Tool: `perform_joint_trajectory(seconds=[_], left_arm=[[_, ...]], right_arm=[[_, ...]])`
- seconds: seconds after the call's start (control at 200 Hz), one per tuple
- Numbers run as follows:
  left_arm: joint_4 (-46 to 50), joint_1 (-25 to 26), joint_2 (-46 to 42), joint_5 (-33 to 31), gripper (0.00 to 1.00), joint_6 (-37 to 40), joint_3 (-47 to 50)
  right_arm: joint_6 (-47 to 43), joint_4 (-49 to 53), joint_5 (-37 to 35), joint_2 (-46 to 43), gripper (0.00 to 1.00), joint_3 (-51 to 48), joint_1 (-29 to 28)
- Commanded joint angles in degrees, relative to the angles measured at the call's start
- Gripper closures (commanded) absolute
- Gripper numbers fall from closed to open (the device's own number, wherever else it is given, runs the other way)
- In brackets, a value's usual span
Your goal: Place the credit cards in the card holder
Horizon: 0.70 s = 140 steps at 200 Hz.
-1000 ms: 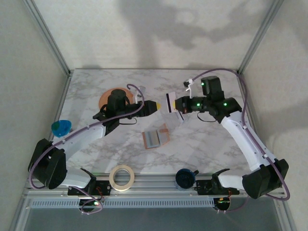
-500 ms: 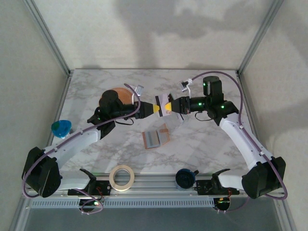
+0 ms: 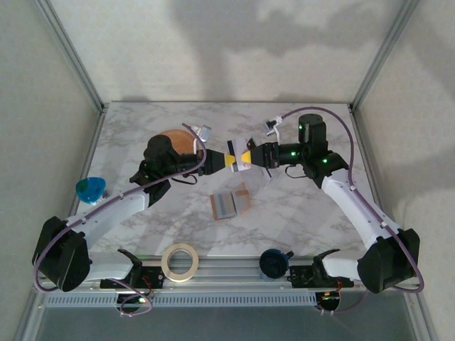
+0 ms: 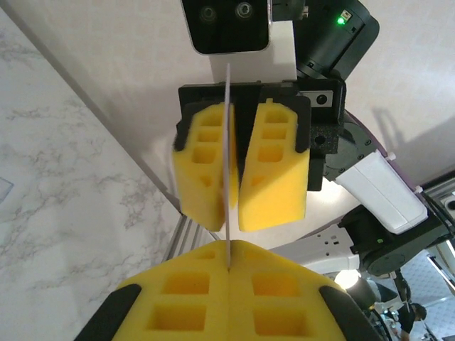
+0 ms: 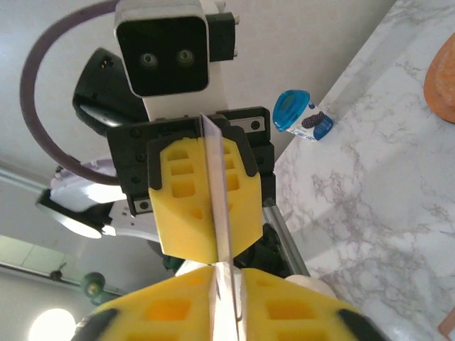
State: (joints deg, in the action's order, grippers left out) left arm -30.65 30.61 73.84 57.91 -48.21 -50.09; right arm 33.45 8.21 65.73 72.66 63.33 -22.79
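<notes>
Credit card (image 5: 217,199) | face-up in mid-air over the table (image 3: 178,220) centre, between 2 claws for a hand-over | left claw (image 3: 229,160) clamped on it | right claw (image 3: 247,155) pads slightly parted, apparently releasing | card holder (image 3: 230,204) open just nearer, ready.

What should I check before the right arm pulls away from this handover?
1. Left fingers clamped on the card: ok.
2. Right fingers off the card: gap on one side, other pad looks against it, not ok.
3. Card straight in the left grip: ok.
4. Wallet flat on the table, clear of both arms: ok.
5. Free slot in the wallet: cannot tell.
</notes>
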Motion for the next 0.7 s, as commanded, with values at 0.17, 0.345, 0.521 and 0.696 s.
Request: perform_joint_trajectory(seconds=[0.17, 0.345, 0.521, 0.696], left_arm=[[17.31, -2.7, -1.82, -6.83, 1.0, 8.42, 1.5], [28.08, -4.42, 1.19, -9.53, 1.0, 11.74, 6.11], [28.8, -4.38, 2.79, -11.94, 1.0, 10.62, 11.59], [20.82, -3.37, 5.87, -11.22, 1.0, 6.34, 14.77]], right_arm=[[-13.66, 17.56, -14.04, -1.45, 0.54, 0.9, -0.87], [-22.85, 27.12, -28.82, 2.16, 0.38, 0.5, -5.4], [-23.41, 26.1, -44.25, 5.47, 0.35, -4.18, -11.04], [-23.03, 24.19, -51.13, 10.74, 0.45, -6.29, -14.55]])
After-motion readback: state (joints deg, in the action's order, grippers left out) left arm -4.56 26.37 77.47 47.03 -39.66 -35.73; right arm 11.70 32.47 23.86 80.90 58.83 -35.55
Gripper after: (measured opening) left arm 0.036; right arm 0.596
